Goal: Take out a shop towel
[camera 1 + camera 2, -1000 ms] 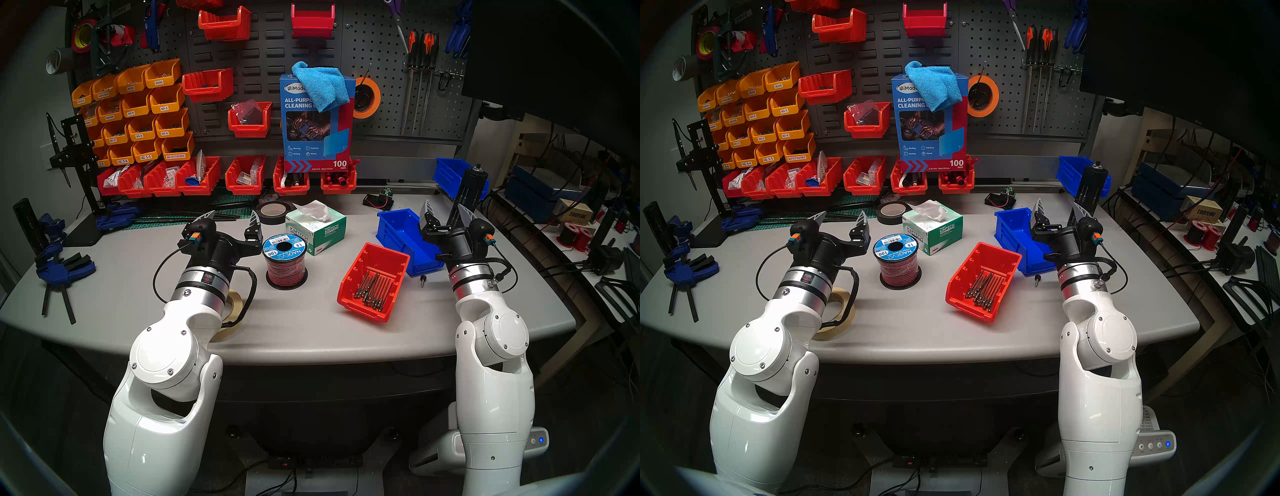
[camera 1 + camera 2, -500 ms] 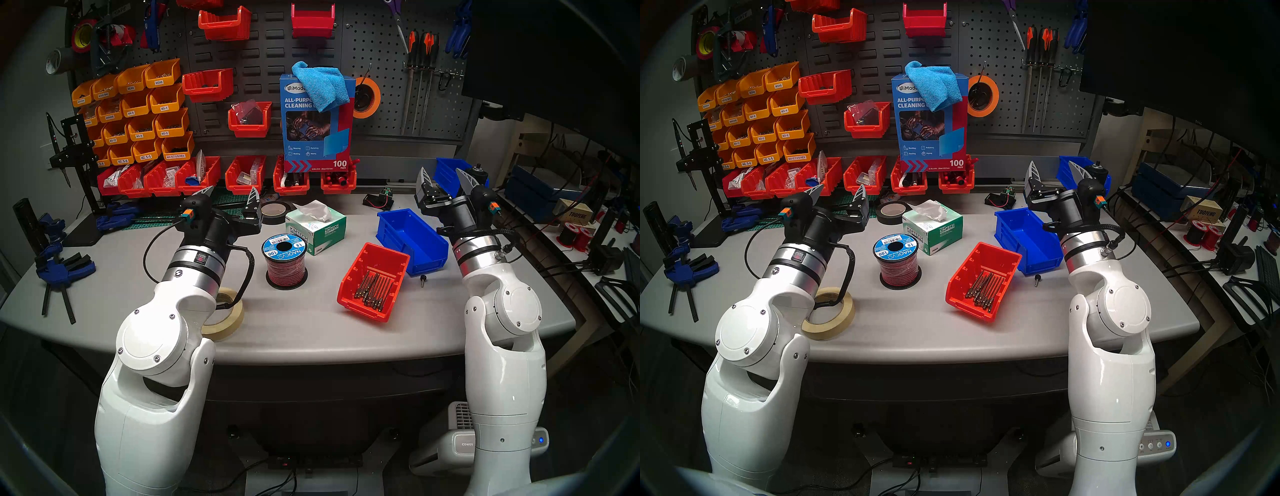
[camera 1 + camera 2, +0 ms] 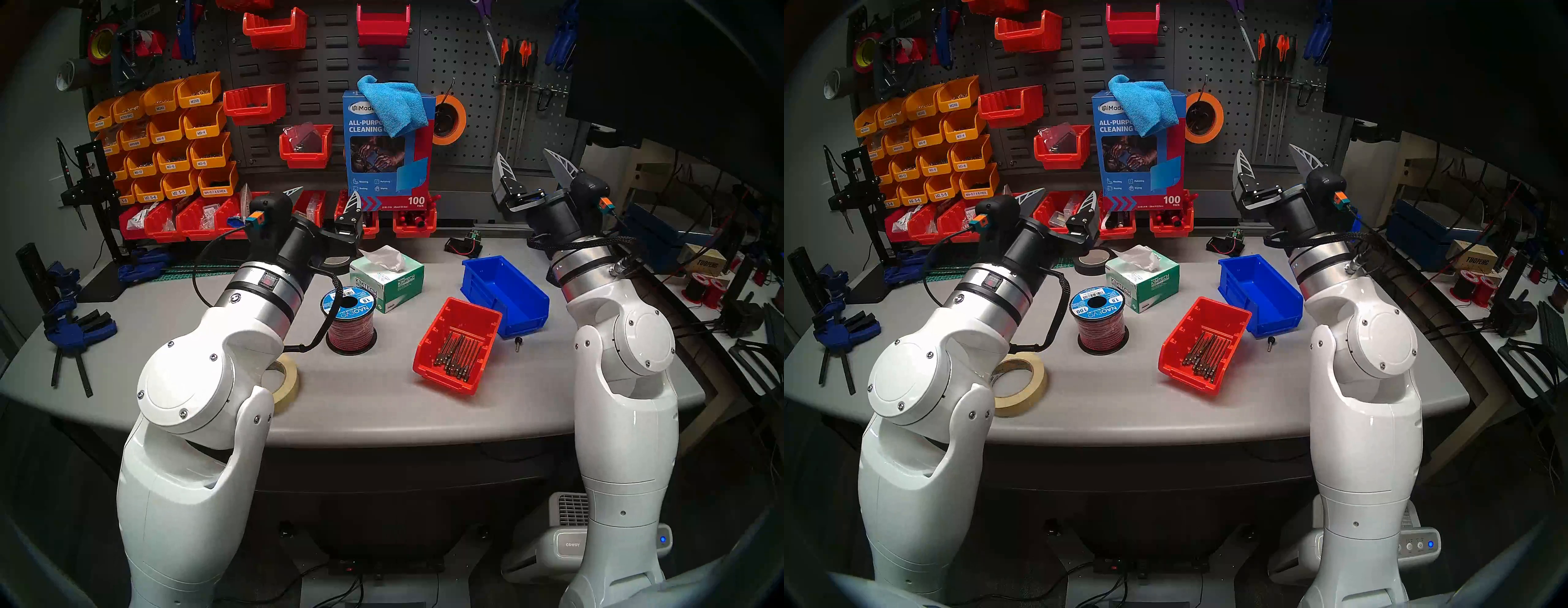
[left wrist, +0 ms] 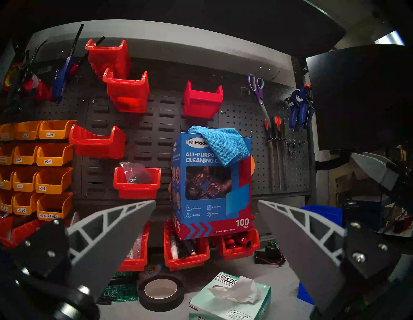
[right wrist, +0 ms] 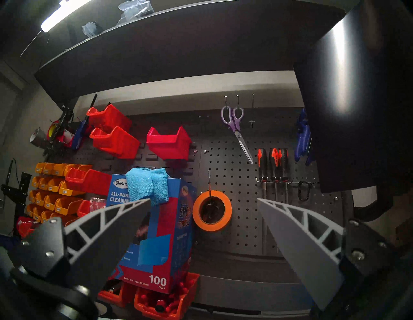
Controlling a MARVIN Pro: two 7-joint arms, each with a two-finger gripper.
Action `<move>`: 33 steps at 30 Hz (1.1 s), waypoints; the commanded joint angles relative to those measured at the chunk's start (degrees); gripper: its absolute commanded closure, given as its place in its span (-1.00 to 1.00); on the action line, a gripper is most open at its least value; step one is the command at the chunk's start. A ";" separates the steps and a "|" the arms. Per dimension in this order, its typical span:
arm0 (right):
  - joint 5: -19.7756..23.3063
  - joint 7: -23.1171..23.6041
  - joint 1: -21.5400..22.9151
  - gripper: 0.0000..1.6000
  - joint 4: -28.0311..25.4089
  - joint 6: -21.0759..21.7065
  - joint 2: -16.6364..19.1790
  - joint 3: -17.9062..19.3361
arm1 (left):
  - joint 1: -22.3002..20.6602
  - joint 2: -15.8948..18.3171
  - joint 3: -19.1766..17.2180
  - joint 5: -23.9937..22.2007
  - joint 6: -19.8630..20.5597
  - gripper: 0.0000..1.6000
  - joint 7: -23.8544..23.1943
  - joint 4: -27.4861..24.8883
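We're seeing the towel as a bright-blue microfibre cloth w/ fine woven texture, soft and loosely folded. It's sticking out of the top of the box and draping down over the box's upper front, on the right side, covering part of the printed lettering. One rounded fold is bunching up at the top-left; the lower corner is hanging free approx. above the box's photo panel. The box is standing upright against the pegboard. In the left wrist view the towel is sitting centre-frame; nothing is touching it.
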 commanded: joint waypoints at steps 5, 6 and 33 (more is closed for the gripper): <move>-0.88 2.32 7.72 -1.00 -2.12 3.58 1.23 -4.92 | -8.63 -2.31 -1.77 -1.76 3.43 -1.00 -2.57 5.71; -1.01 2.43 7.93 -1.00 -2.21 3.88 1.19 -5.30 | -9.28 -2.35 -1.96 -1.66 3.64 -1.00 -2.69 6.32; -2.31 3.68 14.48 -1.00 -1.47 8.90 0.84 -5.38 | -21.01 -5.55 -0.27 -2.40 5.40 -1.00 -7.44 17.37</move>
